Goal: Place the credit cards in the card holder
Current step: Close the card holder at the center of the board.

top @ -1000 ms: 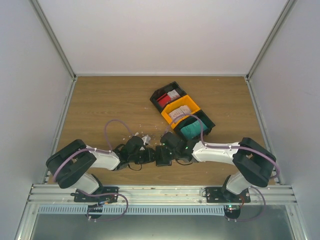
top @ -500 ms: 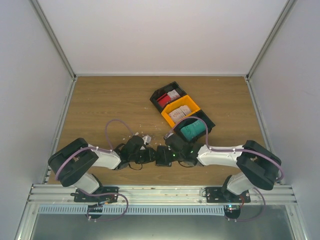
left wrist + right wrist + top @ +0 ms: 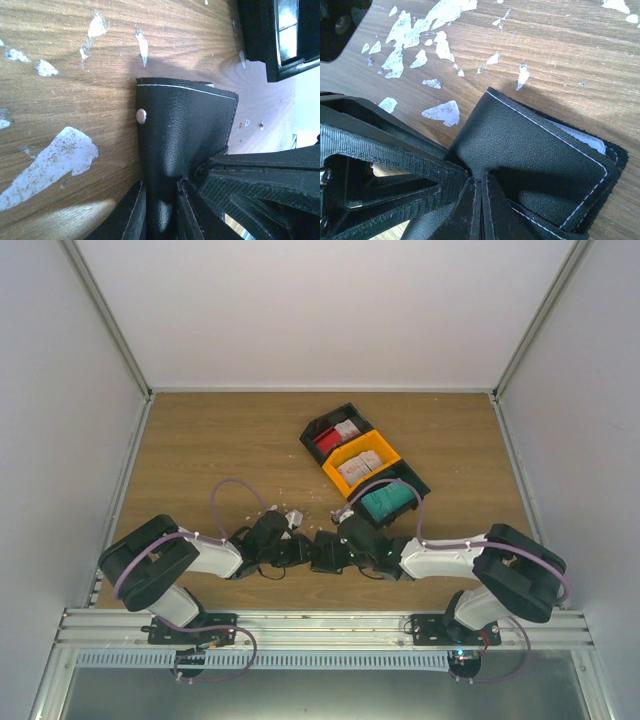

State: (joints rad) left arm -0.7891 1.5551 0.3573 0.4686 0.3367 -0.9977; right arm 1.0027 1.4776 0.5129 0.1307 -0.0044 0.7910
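Observation:
The card holder (image 3: pixel 326 552), a small black folding wallet, lies on the wooden table between my two grippers. My left gripper (image 3: pixel 299 552) is shut on its folded edge (image 3: pixel 185 125) from the left. My right gripper (image 3: pixel 347 541) is shut on a thin flap of the card holder (image 3: pixel 535 155) from the right. A whitish card edge (image 3: pixel 580 138) peeks from under the wallet's upper layer. More credit cards lie in the bins behind: red-and-white ones (image 3: pixel 329 442), whitish ones (image 3: pixel 356 469) and teal ones (image 3: pixel 385 502).
Three bins stand in a diagonal row behind the grippers: a black one (image 3: pixel 318 427), a yellow one (image 3: pixel 386 452) and another black one (image 3: pixel 417 484). White flecks and worn patches (image 3: pixel 440 112) mark the wood near the wallet. Walls close the table on three sides.
My right arm has swung its elbow outward and lower, its gripper staying on the wallet. My left gripper has tightened a little on the wallet's fold.

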